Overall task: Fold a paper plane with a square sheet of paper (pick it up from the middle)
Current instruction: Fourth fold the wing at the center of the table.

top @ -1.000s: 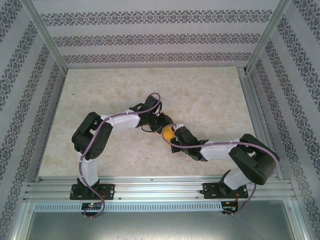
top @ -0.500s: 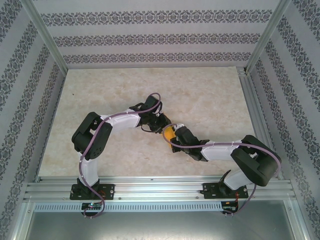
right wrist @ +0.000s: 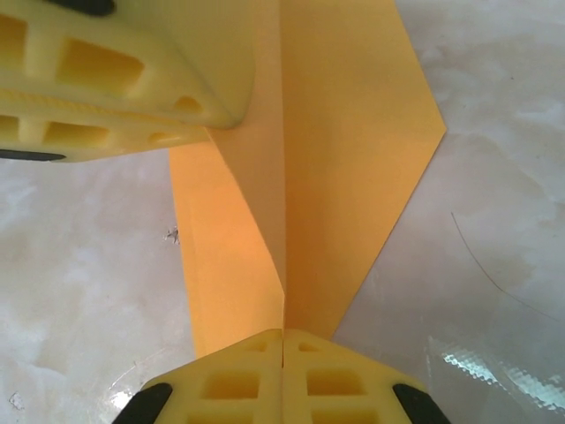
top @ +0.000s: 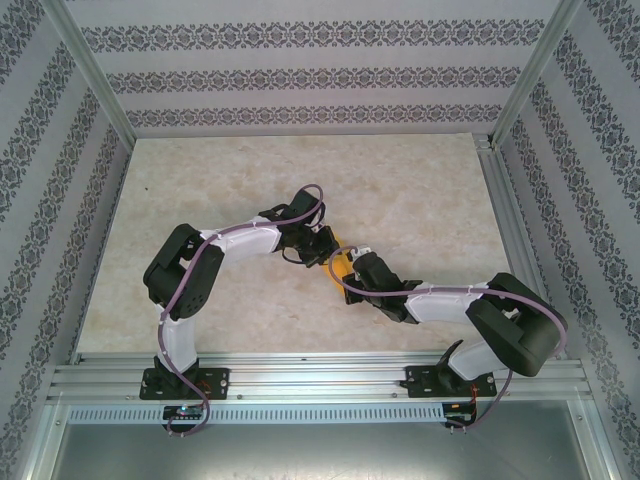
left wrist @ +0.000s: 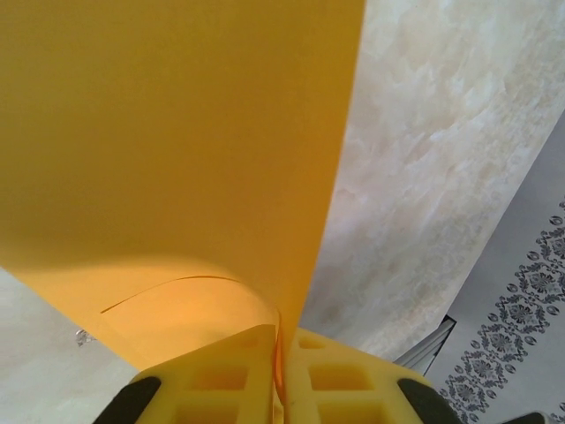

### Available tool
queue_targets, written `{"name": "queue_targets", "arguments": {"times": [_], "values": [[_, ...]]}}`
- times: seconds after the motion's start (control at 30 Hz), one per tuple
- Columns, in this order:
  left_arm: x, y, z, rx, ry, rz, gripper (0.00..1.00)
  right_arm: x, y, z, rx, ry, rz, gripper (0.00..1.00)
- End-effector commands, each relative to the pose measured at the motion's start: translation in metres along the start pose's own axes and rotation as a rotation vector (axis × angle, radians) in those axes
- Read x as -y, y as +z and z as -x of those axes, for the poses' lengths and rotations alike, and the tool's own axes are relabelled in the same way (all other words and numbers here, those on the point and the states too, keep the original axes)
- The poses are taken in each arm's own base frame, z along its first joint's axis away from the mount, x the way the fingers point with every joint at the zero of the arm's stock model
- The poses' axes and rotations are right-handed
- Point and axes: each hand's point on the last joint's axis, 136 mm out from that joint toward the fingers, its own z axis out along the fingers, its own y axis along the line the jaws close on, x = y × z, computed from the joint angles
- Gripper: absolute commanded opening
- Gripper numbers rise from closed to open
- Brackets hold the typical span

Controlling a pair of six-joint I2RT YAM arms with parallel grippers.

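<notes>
Mid-table [top: 200, 180], arms [top: 245, 240] bent inward: left end effector [left wrist: 282, 353], right end effector [right wrist: 282, 344] both pinch paper [right wrist: 344, 159].

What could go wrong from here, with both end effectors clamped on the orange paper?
1. The left end effector and right end effector are both shut on the thin orange paper; pulling apart could tear it at the crease.
2. The paper bows beside the left grip, so a layer might slip out or crease crooked.
3. The two end effectors sit very close; a twist could make them collide.
</notes>
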Motion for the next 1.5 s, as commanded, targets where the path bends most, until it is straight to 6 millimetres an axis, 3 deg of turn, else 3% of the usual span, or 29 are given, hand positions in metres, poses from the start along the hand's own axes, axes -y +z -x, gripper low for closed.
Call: {"name": "queue_targets", "arguments": {"times": [0.0, 0.2, 0.5, 0.83, 1.0, 1.47], "values": [[0.003, -0.005, -0.002, 0.003, 0.035, 0.017, 0.11, -0.001, 0.001, 0.003, 0.011, 0.021, 0.014, 0.07], [-0.002, -0.002, 0.000, 0.003, 0.047, 0.030, 0.07, -0.004, -0.002, 0.004, 0.002, 0.057, 0.055, 0.13], [-0.008, -0.007, 0.008, -0.002, 0.140, 0.022, 0.03, -0.011, -0.036, 0.032, 0.030, 0.315, 0.310, 0.31], [-0.024, -0.006, 0.008, -0.073, 0.207, -0.005, 0.01, -0.020, -0.036, 0.046, -0.033, 0.399, 0.396, 0.21], [-0.029, -0.007, 0.006, -0.109, 0.252, 0.008, 0.00, -0.007, -0.029, 0.048, -0.045, 0.462, 0.353, 0.16], [-0.044, -0.013, 0.015, -0.163, 0.280, 0.000, 0.00, -0.011, -0.016, 0.034, -0.167, 0.520, 0.384, 0.18]]}}
